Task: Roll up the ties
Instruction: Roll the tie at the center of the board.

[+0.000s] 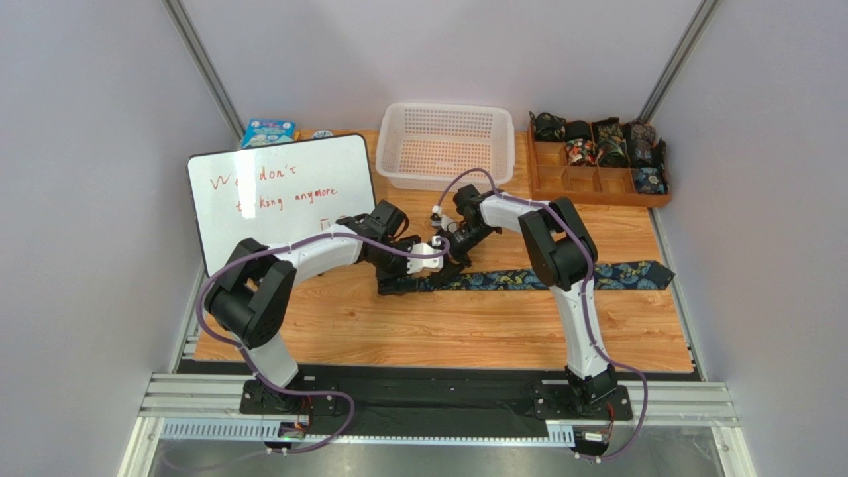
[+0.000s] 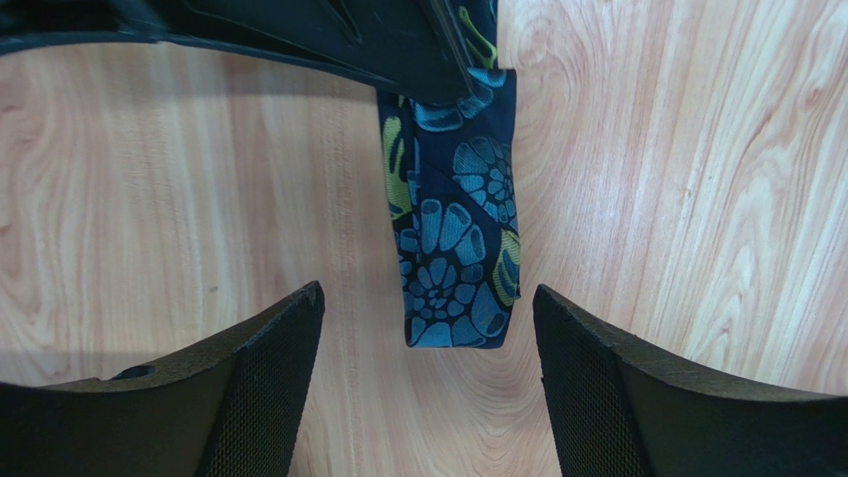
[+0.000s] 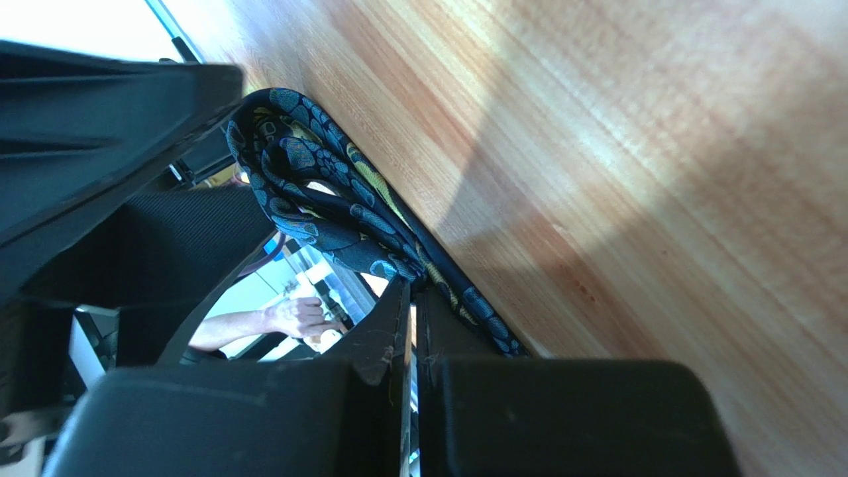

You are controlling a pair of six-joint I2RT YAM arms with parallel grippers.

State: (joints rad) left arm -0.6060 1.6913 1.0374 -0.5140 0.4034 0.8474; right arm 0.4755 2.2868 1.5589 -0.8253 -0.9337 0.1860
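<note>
I see my left gripper (image 2: 428, 298) spread wide, the end of the tie (image 2: 453, 248) between its fingers (image 2: 269, 388), wood either side; right gripper (image 3: 412, 298) clamped on it mid table (image 1: 448, 333).

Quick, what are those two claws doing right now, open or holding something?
Left gripper: open, straddling the end of the tie without touching it.
Right gripper: closed on the tie.

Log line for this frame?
left hand: open, straddling end of necktie | right hand: shut on necktie | necktie: stretched across wooden table, not yet rolled
</note>
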